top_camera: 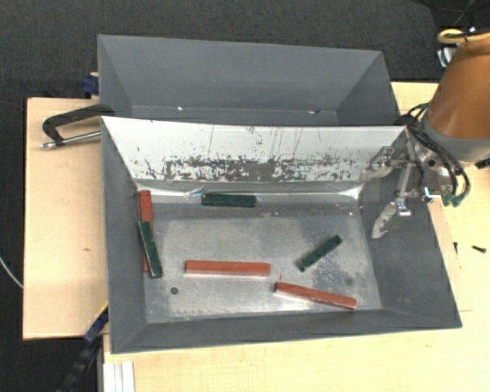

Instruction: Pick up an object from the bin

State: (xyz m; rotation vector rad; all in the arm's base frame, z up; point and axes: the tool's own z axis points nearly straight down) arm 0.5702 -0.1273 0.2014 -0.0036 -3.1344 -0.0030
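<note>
The gripper (390, 216) hangs by the right wall of the bin (412, 296), above the slope and clear of the floor. I cannot tell whether it is open or closed, and I see nothing in it.

The nearest thing is a green stick (319, 252), lying flat on the floor to the gripper's left and a little toward the view's lower edge. Its long axis runs on a diagonal from lower left to upper right, and the upper right end points roughly at the gripper. It touches nothing else, so I judge it the likeliest pick. A grasp would probably need the jaws set across that diagonal.

Just below it lies a red stick (314, 295), near but apart, tilted slightly down to the right. Further left a second red stick (227, 268) lies almost level. At the back wall a dark stick (229, 201) lies level too. Farthest off, by the left wall, a long red stick lies with a green stick over and beside its lower part.
</note>
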